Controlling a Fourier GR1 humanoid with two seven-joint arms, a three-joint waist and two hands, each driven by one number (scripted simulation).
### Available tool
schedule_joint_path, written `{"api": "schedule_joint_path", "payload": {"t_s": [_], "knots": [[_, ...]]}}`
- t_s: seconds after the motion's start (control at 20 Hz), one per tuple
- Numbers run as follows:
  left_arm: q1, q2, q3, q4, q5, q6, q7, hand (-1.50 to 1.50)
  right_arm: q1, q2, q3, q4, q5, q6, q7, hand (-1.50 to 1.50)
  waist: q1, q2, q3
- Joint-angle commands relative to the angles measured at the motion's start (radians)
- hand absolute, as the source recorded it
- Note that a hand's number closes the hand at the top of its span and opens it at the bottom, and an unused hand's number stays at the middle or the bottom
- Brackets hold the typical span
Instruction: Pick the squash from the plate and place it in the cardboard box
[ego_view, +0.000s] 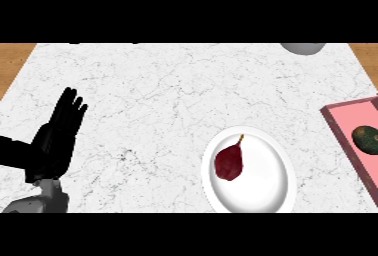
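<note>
The plate (255, 192) sits on the tabletop (170, 90) with the squash (230, 161) lying on its left half. Right of the plate is the box (341, 131), holding a round item (367, 138). Far left of the plate stands the left robot hand (60, 131).

Counter top (170, 95): white marble look, thin grey veins, smooth, matt. Wood-grain strips (16, 55) at far corners, tan. Plate (258, 195): plain white, smooth, ceramic-like, slight sheen. Squash (230, 162): dark red skin, smooth, dull. Box (347, 135): pink inside, darker maroon rim, flat matt. Left hand (59, 135): black, matt, plastic-like; forearm (37, 202) grey, smooth, slight sheen. Grey bowl (303, 48) at far edge: smooth.
</note>
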Motion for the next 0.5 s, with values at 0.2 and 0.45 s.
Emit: {"api": "schedule_joint_path", "payload": {"t_s": [0.2,0.45], "knots": [[-0.113,0.004,0.009,0.068,-0.003,0.016,0.040,0.00,0.095,-0.076,-0.075,0.095,-0.154,-0.001,-0.107,-1.50,0.005,0.003,0.000],[-0.019,0.021,0.026,0.052,0.014,-0.029,-0.011,0.00,0.229,-0.079,-0.121,0.028,-0.251,0.073,-0.120,-1.50,0.004,0.002,0.000]]}}
